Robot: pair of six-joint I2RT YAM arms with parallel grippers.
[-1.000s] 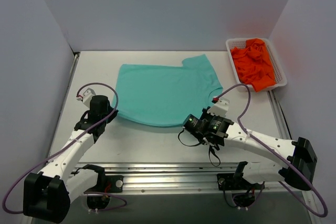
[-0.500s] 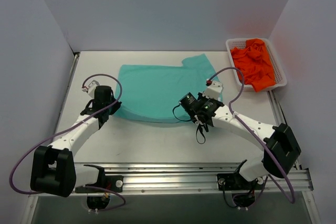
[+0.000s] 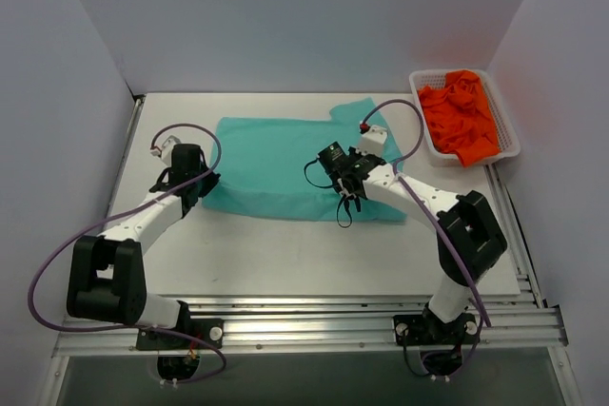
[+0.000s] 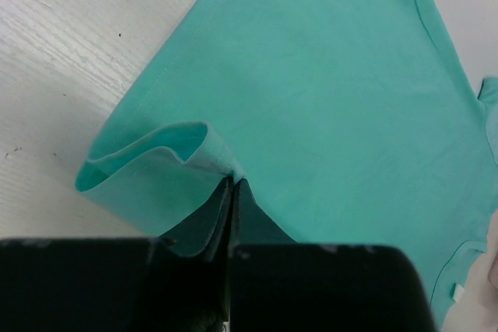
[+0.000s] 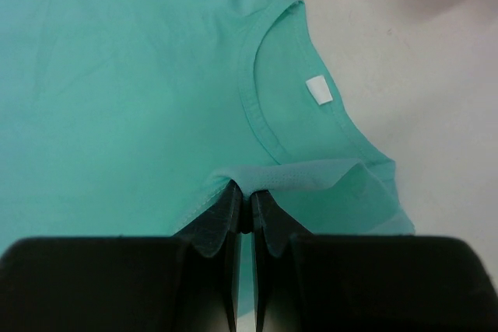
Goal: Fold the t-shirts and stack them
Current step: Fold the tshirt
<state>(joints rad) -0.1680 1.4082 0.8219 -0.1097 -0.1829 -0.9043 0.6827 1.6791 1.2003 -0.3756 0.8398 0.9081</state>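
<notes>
T-shirt [image 3: 276, 154] is teal, flat, near edge folded over.

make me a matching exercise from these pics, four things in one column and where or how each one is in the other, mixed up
Things
1 left gripper
2 right gripper
3 orange t-shirts
4 neck label

States
a heaped in the white basket
b shut on the teal t-shirt beside its collar
c white, just inside the collar
d shut on a folded corner of the teal t-shirt, away from the collar

Pairs: 1-d, 2-b, 3-a, 4-c
</notes>
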